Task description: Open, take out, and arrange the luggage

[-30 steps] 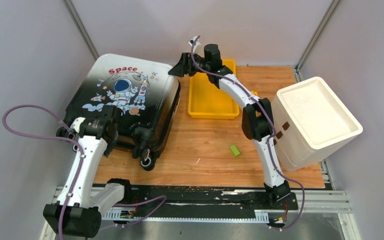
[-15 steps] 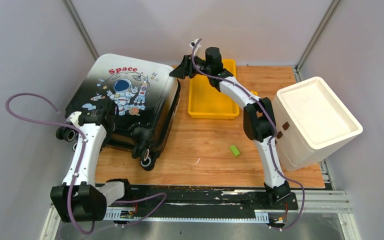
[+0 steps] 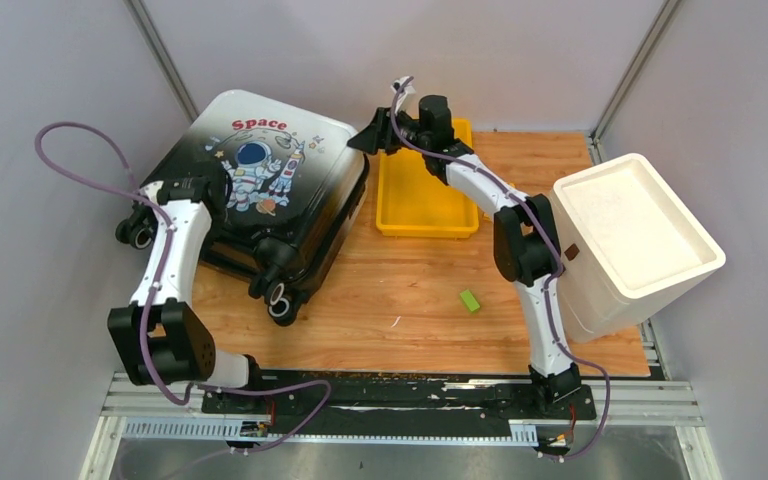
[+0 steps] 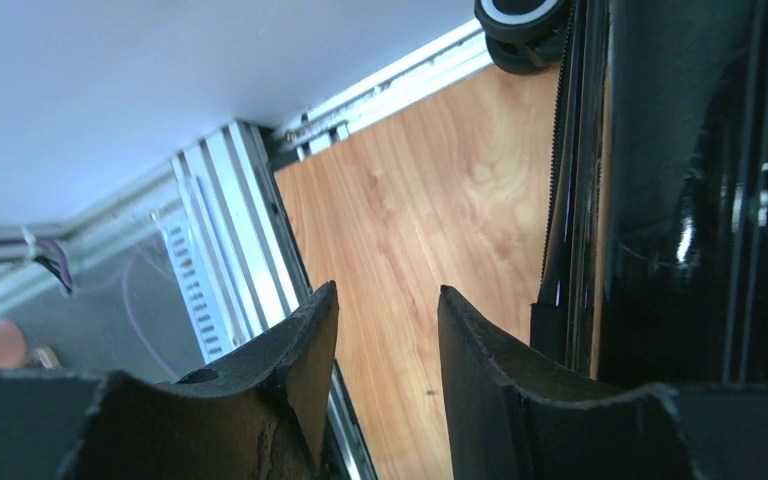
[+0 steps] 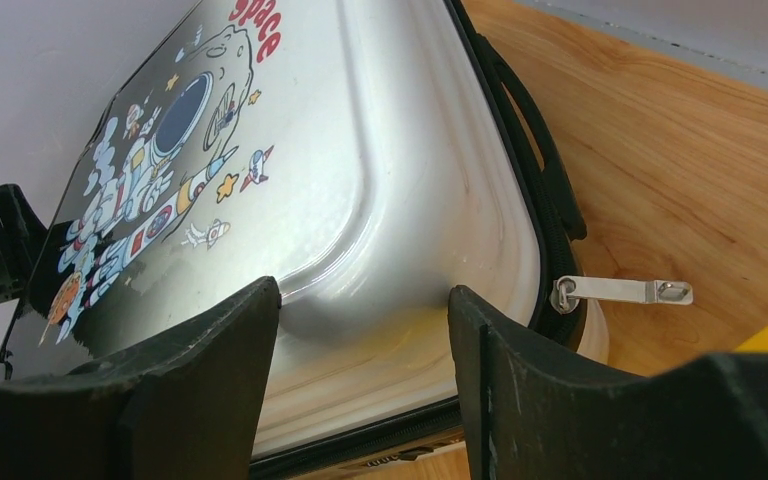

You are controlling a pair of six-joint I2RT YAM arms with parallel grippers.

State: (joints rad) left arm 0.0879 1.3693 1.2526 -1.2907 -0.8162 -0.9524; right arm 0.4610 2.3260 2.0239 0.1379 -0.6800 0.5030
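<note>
the small hard-shell wheeled suitcase with a cartoon astronaut lies closed on the left of the wooden tabletop. its shell looks stiff and slippery, so i judge the metal zipper pull at its corner the better hold. the right gripper holds its fingers spread over that corner, the left gripper holds them apart near a wheel; both are empty.

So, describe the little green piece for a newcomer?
On the wooden table, find the yellow tray; toward the near edge lies the green piece, alone on bare wood. It is the only green thing, far smaller than the luggage or white box.
</note>
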